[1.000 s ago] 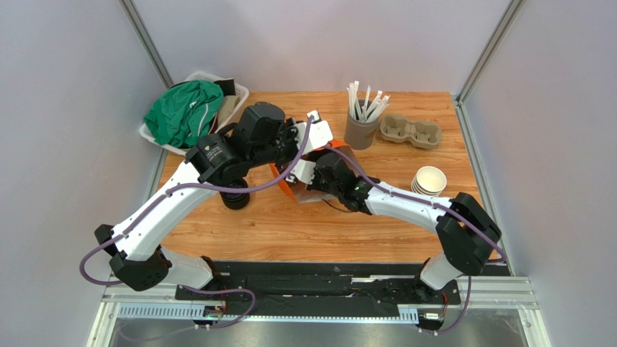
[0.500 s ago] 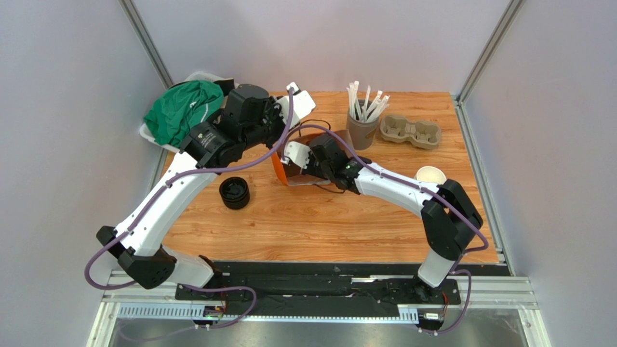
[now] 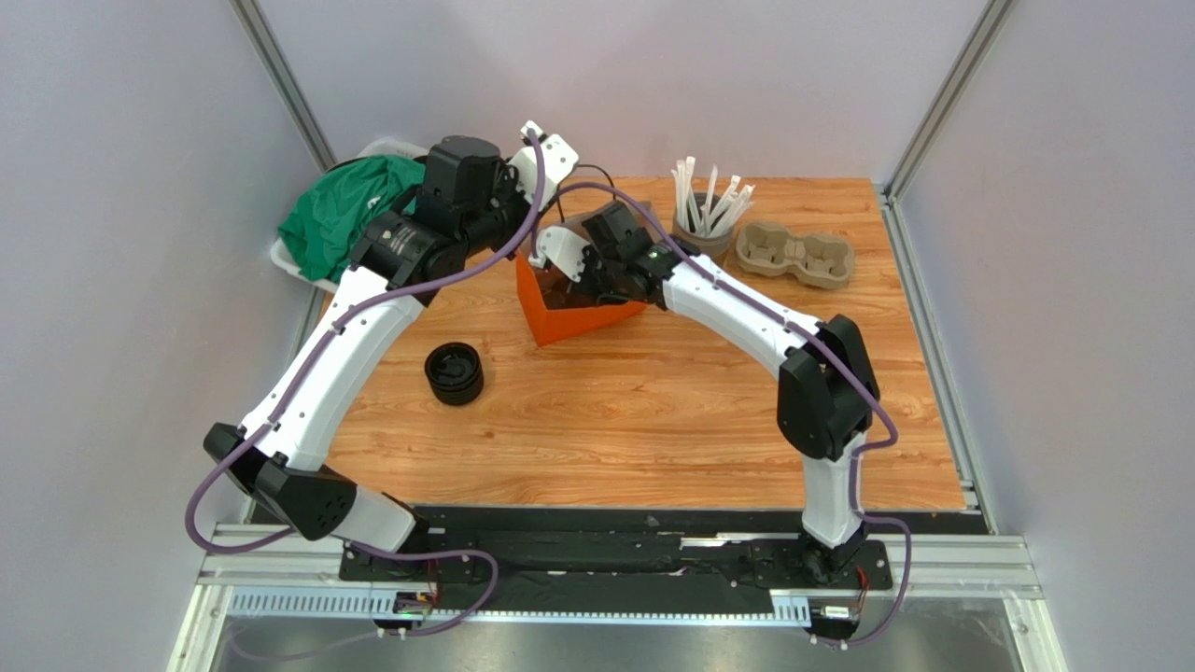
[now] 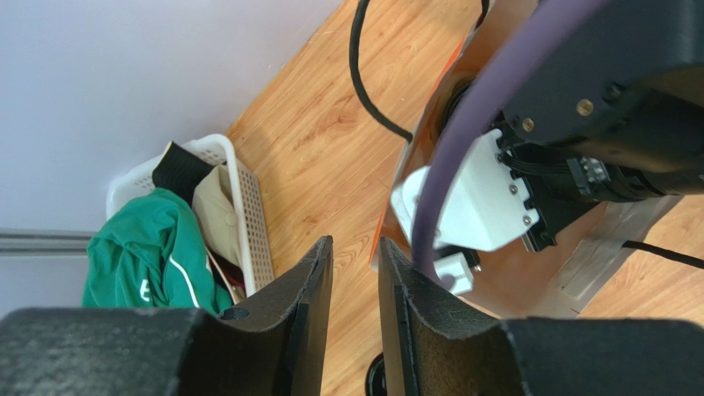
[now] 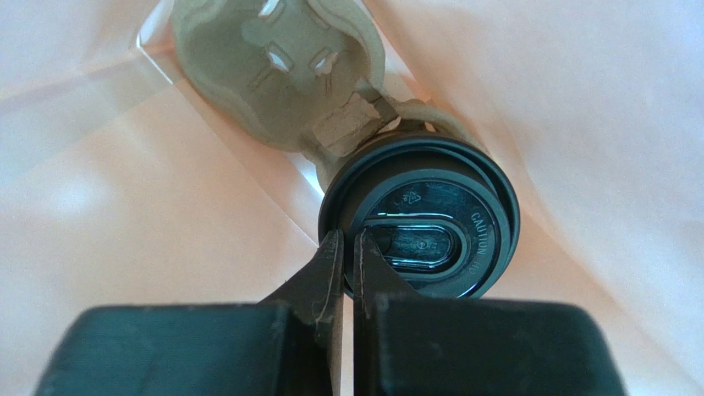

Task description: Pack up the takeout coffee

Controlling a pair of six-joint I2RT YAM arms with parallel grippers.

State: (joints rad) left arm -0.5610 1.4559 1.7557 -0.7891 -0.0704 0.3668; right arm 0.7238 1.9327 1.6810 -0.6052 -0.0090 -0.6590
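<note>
Item: takeout coffee (image 5: 417, 223), one cup, capped. Round black plastic lid (image 5: 487, 202) pressed on level, with a raised outer rim, the embossed word CAUTION and a glossy oval recess at its centre. The cup body is hidden under the lid. It stands upright in one well of a grey-tan pulp carrier (image 5: 264, 74), whose neighbouring well is vacant. Both sit at the bottom of the orange bag (image 5: 595, 91).

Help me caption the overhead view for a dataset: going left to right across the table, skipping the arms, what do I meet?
green cloth → black lid stack → orange bag → grey cup of white straws → cardboard cup carrier
</note>
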